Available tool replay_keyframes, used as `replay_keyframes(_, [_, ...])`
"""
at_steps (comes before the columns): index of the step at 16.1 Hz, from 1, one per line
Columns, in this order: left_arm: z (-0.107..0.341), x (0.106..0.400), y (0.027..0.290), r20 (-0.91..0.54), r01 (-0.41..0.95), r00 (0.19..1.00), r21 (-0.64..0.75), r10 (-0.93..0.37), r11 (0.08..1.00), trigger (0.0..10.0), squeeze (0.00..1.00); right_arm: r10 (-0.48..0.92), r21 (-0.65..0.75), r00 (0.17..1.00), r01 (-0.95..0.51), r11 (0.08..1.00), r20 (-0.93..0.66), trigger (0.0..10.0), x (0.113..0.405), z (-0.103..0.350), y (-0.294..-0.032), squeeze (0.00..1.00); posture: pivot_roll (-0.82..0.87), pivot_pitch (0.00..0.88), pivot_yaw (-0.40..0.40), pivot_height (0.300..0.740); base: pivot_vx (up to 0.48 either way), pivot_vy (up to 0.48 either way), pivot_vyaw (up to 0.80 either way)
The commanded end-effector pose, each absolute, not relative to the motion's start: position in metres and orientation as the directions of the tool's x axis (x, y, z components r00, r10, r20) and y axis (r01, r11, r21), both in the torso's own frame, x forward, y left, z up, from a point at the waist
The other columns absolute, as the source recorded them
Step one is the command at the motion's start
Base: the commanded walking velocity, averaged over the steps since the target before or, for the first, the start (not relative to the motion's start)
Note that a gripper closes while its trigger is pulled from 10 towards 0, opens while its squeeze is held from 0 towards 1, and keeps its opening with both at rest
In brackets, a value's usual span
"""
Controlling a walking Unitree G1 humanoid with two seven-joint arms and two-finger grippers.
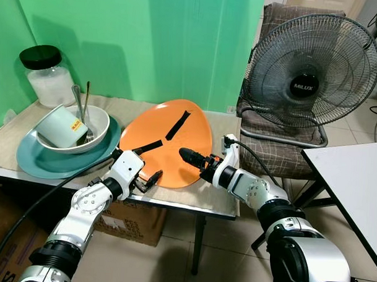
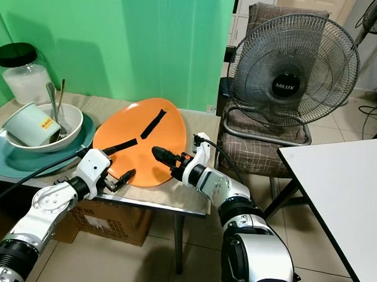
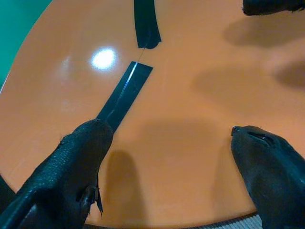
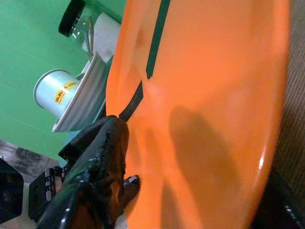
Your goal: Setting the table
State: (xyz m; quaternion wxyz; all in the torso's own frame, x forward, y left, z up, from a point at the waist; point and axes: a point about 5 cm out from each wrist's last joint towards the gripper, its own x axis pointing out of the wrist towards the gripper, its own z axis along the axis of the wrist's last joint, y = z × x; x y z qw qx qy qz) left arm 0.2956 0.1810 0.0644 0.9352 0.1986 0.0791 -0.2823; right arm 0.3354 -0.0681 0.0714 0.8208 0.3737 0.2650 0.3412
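A jar (image 1: 47, 74) with a black lid is standing at the far left of the table (image 1: 220, 201), against the green wall (image 1: 148, 40). Just near of it a teal plate (image 1: 51, 163) is carrying a white bowl (image 1: 99, 122), and the bowl is holding a tipped mug (image 1: 60, 126) and two spoons (image 1: 82, 109). The left gripper (image 1: 149, 161) is reaching over the table's near edge, its fingers (image 3: 81, 148) spread apart over the near left rim of the orange plate (image 1: 176, 147), one over a black tape strip; whether they are touching the plate I cannot tell. The orange plate is sitting on the right part of the table, tilted, with two black strips across it. The right gripper (image 1: 189, 156) is coming in from the right at the plate's near right edge, one finger (image 4: 107, 157) lying on the face and the plate's rim passing between the two, so it seems to be grasping the plate. Right of the table a fan (image 1: 312, 71) is standing at a chair (image 1: 281, 150), and a white table (image 1: 354, 184) is showing at the far right.
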Motion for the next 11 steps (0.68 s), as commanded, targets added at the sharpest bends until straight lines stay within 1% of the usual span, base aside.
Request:
replay_keyframes(1, [0.042, 0.286, 0.182, -0.383, 0.605, 0.786, 0.313, -0.485, 0.732, 10.0, 0.00, 0.771, 0.802, 0.616, -0.374, 0.466, -0.162, 0.0, 0.337, 0.075, -0.065, 0.00, -0.04, 0.000, -0.023, 0.740, 0.000, 0.000, 0.00])
replay_keyframes(7, [0.047, 0.288, 0.183, -0.369, 0.600, 0.793, 0.332, -0.485, 0.728, 10.0, 0.00, 0.752, 0.795, 0.635, -0.359, 0.489, -0.177, 0.0, 0.338, 0.074, -0.069, 0.00, -0.04, 0.000, -0.023, 0.740, 0.000, 0.000, 0.00])
replay_keyframes(11, [0.062, 0.293, 0.184, -0.316, 0.584, 0.810, 0.368, -0.493, 0.723, 10.0, 0.00, 0.735, 0.804, 0.657, -0.343, 0.486, -0.164, 0.0, 0.341, 0.076, -0.073, 0.00, -0.04, 0.000, -0.022, 0.740, 0.000, 0.000, 0.00])
